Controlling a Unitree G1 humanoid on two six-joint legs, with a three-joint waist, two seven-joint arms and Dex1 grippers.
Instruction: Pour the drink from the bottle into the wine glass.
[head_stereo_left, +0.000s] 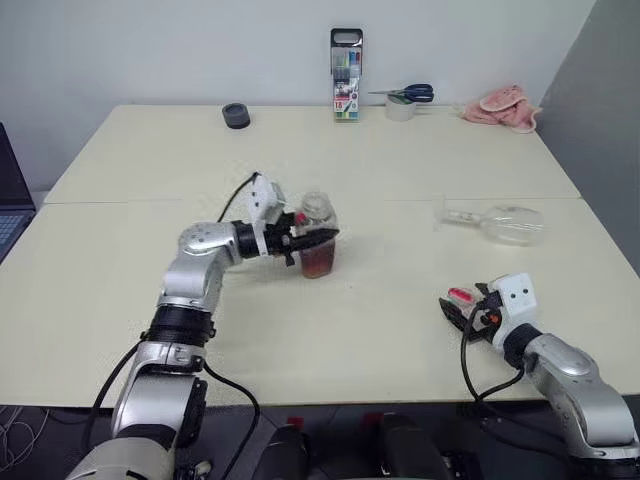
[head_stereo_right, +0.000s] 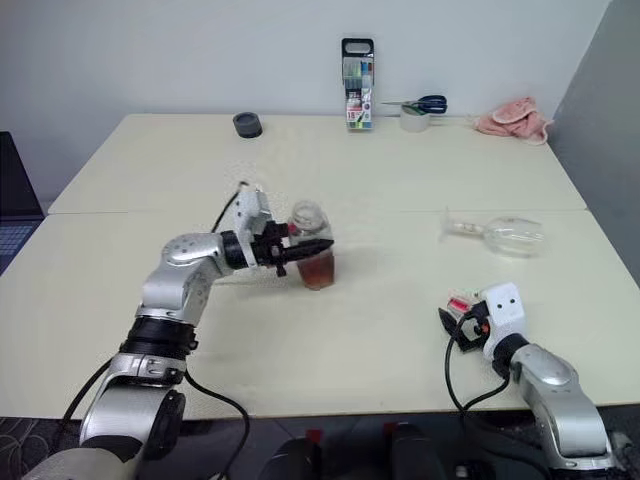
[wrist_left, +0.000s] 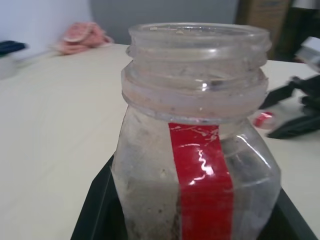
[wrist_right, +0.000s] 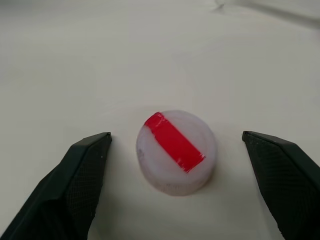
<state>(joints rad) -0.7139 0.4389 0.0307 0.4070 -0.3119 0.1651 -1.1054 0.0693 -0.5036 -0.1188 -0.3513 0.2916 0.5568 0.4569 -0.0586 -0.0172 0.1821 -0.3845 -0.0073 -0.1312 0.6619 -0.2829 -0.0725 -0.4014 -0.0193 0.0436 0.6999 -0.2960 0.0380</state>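
Plainly unlettered, the red label strip (wrist_left: 202, 175) runs down the uncapped bottle (head_stereo_left: 318, 232), clenched upright in the left gripper (head_stereo_left: 305, 243) mid-table with the drink (head_stereo_left: 319, 262) low inside, while the right gripper (wrist_right: 185, 165) stands spread around the red-banded cap (wrist_right: 176, 151), and the wine glass (head_stereo_left: 497, 222) lies sideways beyond.

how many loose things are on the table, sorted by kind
bottle, uncapped, drink inside, held by the left gripper: 1
cap between the open fingers of the right gripper: 1
wine glass, lying on its side: 1
marker case: 1
scissors: 1
tape roll: 1
pink cloth: 1
dark round thing: 1
total: 8
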